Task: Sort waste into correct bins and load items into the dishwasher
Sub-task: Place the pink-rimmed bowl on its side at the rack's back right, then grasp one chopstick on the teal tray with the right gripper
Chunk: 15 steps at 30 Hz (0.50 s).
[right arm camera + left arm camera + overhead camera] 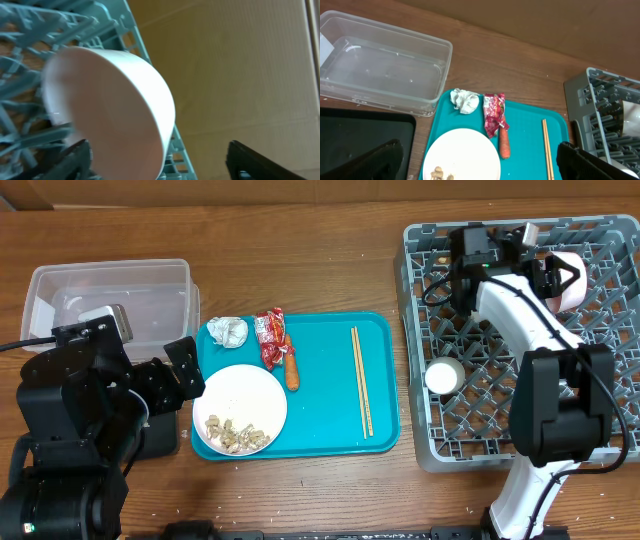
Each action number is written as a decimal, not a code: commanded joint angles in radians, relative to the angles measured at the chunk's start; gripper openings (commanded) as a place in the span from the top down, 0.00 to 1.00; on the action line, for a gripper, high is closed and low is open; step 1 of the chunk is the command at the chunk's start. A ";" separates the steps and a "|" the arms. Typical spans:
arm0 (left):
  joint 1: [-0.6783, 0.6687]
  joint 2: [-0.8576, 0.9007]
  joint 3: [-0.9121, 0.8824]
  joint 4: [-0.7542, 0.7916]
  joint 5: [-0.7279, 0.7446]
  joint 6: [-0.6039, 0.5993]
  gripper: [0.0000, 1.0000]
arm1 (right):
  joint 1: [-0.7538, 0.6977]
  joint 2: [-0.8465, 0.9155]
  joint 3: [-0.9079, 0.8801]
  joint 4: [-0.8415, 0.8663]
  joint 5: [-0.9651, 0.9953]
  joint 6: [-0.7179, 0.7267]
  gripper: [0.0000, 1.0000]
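Observation:
On the teal tray [330, 420] lie a crumpled paper wad [228, 330], a red wrapper [269, 338], an orange carrot piece [292, 371], wooden chopsticks [360, 380] and a white plate [240, 402] with beige crumbs [236, 436]. My left gripper [185, 372] is open and empty to the left of the plate. My right gripper [545, 270] is open over the grey dish rack [600, 370], its jaws [165, 160] around the rim of a pale pink bowl [105, 105] lying on its side among the pegs. A small white cup [444, 375] sits in the rack. No white bowl shows.
A clear plastic tub [110, 300] stands at the back left, also seen in the left wrist view [385, 65]. A flat black tray [365, 137] lies in front of it, mostly under my left arm. Bare wooden table lies behind the teal tray.

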<state>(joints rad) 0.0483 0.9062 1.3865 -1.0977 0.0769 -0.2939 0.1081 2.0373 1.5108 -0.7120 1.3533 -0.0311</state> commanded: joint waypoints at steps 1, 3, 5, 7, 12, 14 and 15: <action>0.004 -0.003 0.017 0.001 -0.010 -0.017 0.00 | 0.028 -0.067 0.053 -0.019 -0.062 0.005 0.09; 0.004 -0.003 0.017 0.001 -0.010 -0.017 0.00 | 0.052 -0.127 0.068 -0.048 -0.159 0.012 0.07; 0.004 -0.003 0.017 0.001 -0.010 -0.017 0.00 | 0.079 -0.188 0.087 -0.099 -0.248 0.054 0.07; 0.004 -0.003 0.017 0.001 -0.010 -0.017 0.00 | 0.120 -0.272 0.122 -0.179 -0.415 0.088 0.07; 0.004 -0.003 0.017 0.001 -0.010 -0.017 0.00 | 0.207 -0.418 0.150 -0.330 -1.034 0.088 0.26; 0.004 -0.003 0.017 0.001 -0.010 -0.017 0.00 | 0.243 -0.451 0.149 -0.394 -1.321 0.088 0.38; 0.004 -0.003 0.017 0.001 -0.010 -0.017 0.00 | 0.257 -0.454 0.149 -0.418 -1.428 0.088 0.39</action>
<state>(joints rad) 0.0483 0.9062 1.3865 -1.0973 0.0769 -0.2939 0.3302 1.6054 1.6531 -1.0908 0.4671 0.0391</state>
